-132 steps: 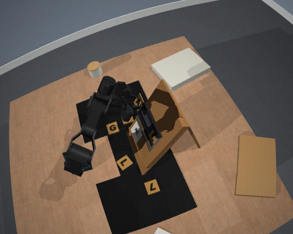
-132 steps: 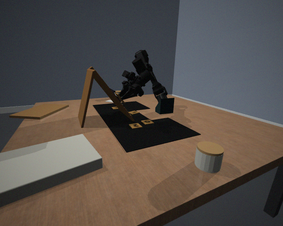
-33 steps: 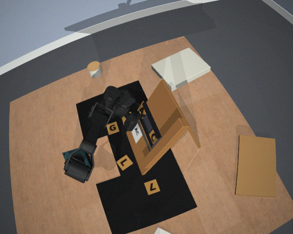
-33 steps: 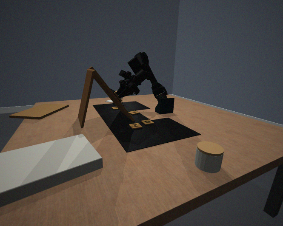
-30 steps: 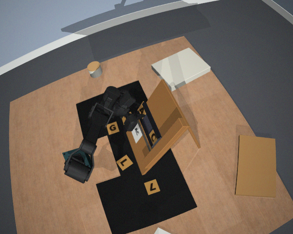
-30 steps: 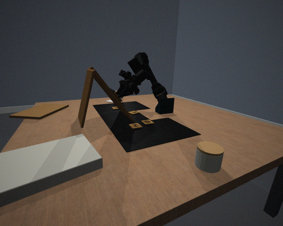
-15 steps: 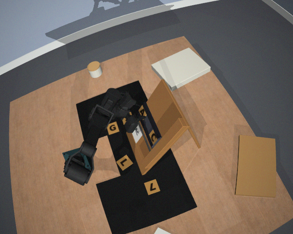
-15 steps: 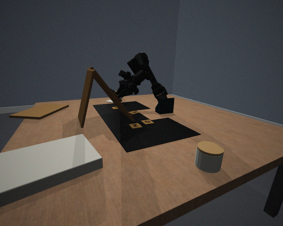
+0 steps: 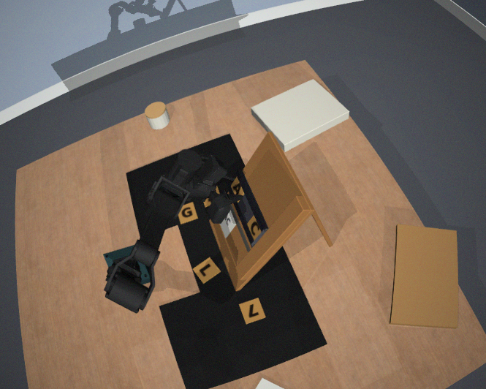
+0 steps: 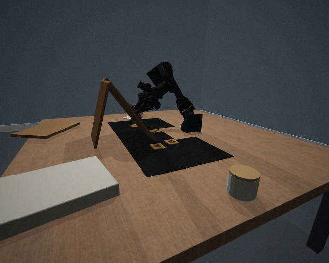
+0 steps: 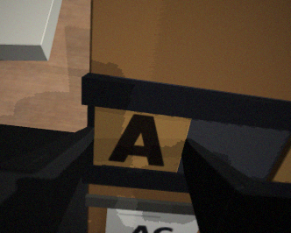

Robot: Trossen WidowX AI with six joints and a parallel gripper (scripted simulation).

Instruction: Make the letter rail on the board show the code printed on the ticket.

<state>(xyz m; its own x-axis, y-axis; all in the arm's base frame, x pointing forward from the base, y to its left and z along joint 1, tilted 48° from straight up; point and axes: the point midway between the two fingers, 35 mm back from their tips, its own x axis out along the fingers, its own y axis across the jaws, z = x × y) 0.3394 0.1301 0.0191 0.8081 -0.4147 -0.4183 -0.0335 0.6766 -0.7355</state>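
My gripper (image 11: pixel 139 138) (image 10: pixel 135 111) is shut on the A tile (image 11: pixel 137 153) (image 9: pixel 237 186), which sits upright-reading between the lips of the dark rail (image 11: pixel 166 97) (image 9: pixel 253 198), at its left end. The C tile (image 9: pixel 254 229) (image 11: pixel 290 164) is in the rail near its other end, with a gap between the two. The ticket (image 9: pixel 227 228) (image 11: pixel 122 221) on the tilted board (image 9: pixel 272 175) (image 10: pixel 100 112) (image 11: pixel 188 44) is partly hidden; the wrist view shows the tops of what look like "AC". Loose on the mat lie the G tile (image 9: pixel 187 212) (image 10: pixel 171 141) and the L tile (image 9: pixel 207 270).
Another tile (image 9: pixel 252 311) lies at the mat's front; one more (image 10: pixel 157 146) lies by the board's foot. The black mat (image 9: pixel 276 334) lies under the board. A white box (image 9: pixel 301 110) (image 10: pixel 54 183) and a lidded canister (image 9: pixel 156 115) (image 10: pixel 243 183) stand behind; a wooden slab (image 9: pixel 424 276) lies right.
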